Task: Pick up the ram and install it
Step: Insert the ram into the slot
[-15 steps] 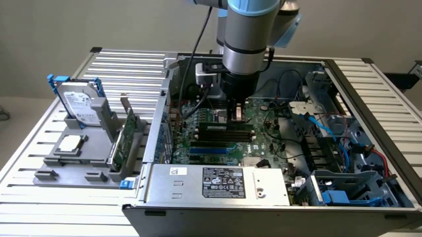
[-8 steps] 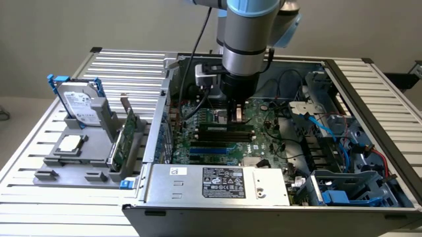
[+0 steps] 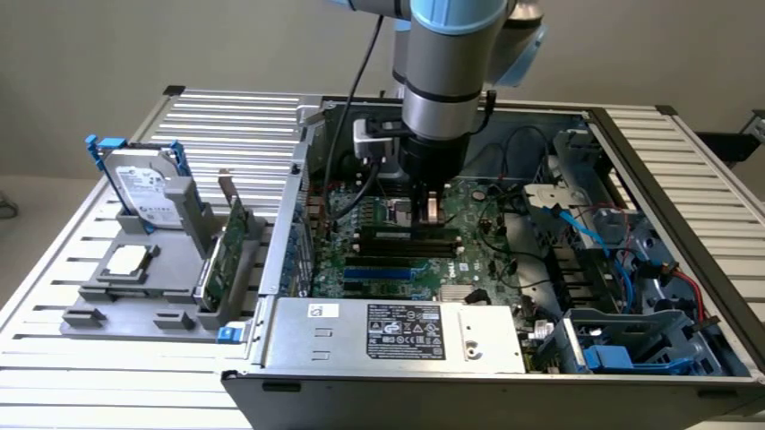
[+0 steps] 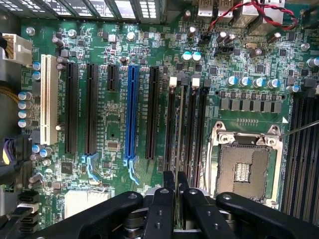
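Fingers (image 4: 165,199) clenched on the ram (image 4: 175,167), edge-on over black memory slots (image 4: 197,129) beside the CPU socket (image 4: 246,167). Power supply (image 3: 395,336) label: text too small to read.

An open computer case (image 3: 478,399) sits on a slatted table (image 3: 227,116) at centre frame of the exterior view, power supply (image 3: 407,331) at its lower edge, motherboard (image 3: 478,260) above it. At the exterior view's left, a grey holder (image 3: 120,305) carries an upright hard drive (image 3: 146,190), an expansion card (image 3: 227,255) on edge and a processor chip (image 3: 125,262) lying flat.
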Robot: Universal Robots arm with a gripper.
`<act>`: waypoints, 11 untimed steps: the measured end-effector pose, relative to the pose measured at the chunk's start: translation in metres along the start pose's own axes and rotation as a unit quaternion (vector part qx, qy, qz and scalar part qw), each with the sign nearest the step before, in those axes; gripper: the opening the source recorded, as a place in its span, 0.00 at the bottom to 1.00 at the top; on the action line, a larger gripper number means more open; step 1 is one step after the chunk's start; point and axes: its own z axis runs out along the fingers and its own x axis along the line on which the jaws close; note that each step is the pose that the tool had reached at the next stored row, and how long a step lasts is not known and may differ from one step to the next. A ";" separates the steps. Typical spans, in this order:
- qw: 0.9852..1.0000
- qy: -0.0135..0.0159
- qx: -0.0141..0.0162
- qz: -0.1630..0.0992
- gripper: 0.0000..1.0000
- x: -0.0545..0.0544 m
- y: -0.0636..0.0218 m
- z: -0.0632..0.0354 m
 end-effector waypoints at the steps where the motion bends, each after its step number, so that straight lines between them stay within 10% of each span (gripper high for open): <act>1: 1.000 0.000 0.000 0.000 0.14 0.000 0.0000 0.0004; 11: 1.000 0.001 0.000 -0.002 0.14 0.000 0.0000 0.0048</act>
